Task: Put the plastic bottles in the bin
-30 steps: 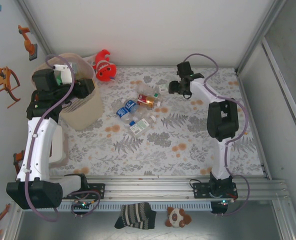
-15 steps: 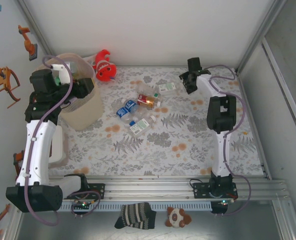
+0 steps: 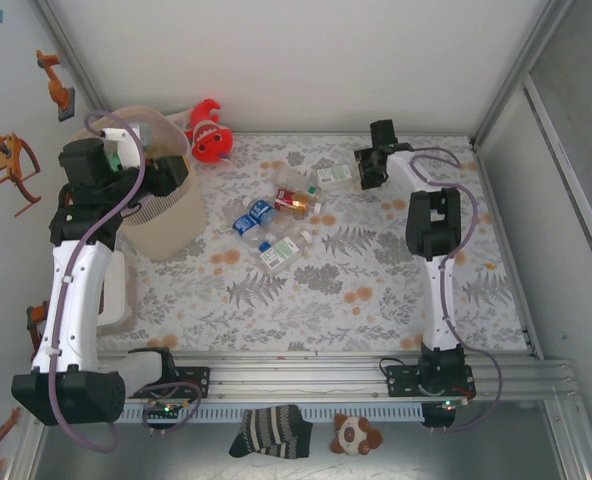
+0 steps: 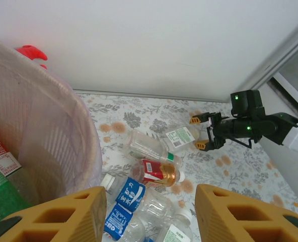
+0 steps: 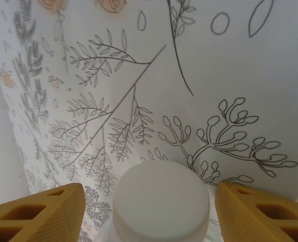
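Right gripper (image 5: 150, 194) straddling white cap (image 5: 160, 199) of green-labelled bottle (image 4: 180, 137), fingers spread; slick round cap risking squirting free. Left gripper (image 4: 150, 201) hanging spread by bin (image 4: 63, 126).

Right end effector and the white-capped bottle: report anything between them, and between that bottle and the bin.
Nothing visible between them: the bottle has its cap between the right end effector's open fingers. Toward the bin, the other bottles lie across the direct line; a lifted carry would likely clear them.
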